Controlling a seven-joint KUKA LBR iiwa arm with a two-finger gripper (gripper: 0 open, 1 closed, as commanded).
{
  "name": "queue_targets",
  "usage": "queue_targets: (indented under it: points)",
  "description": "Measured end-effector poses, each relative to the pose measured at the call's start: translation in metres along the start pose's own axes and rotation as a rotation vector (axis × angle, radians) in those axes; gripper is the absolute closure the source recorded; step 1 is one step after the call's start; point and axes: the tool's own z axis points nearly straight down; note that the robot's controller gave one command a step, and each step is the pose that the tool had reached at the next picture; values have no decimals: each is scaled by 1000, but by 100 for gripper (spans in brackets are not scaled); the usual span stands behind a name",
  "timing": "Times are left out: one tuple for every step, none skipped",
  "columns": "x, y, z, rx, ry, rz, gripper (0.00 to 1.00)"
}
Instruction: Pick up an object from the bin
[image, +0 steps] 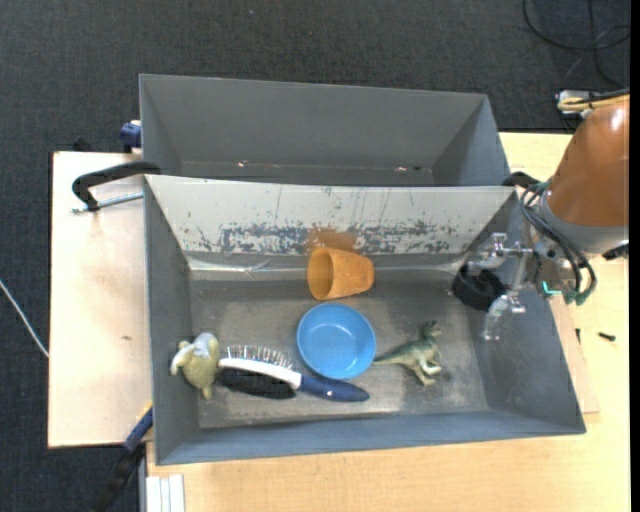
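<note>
The small green dinosaur toy (420, 353) is lying on its side on the floor of the bin (527, 368), in the right part, near the front. It is the thing that is lying nearest to me. It is down and to the left of my gripper (497, 312), apart from it and not between my jaws. My gripper is hanging over the right sloping wall of the bin, above the floor, and I am not holding anything that I can see. I cannot tell whether my jaws are open or closed.

Just beside the dinosaur, on its left, the round blue bowl (336, 341) is sitting upright in the middle of the floor. Behind the bowl, an orange cup (339, 274) is lying on its side near the back wall. In front and left of the bowl, a brush (262, 377) with white bristles and a blue handle is lying flat. At its left end, a pale plush toy (198, 362) is resting in the front left corner.
</note>
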Motion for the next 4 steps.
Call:
queue_targets:
  points:
    - [47, 43, 66, 6, -23, -145, 0]
    - [64, 98, 60, 1, -7, -552, 0]
    - [40, 69, 60, 7, -12, -926, 0]
    - [35, 75, 76, 22, -44, -1370, 0]
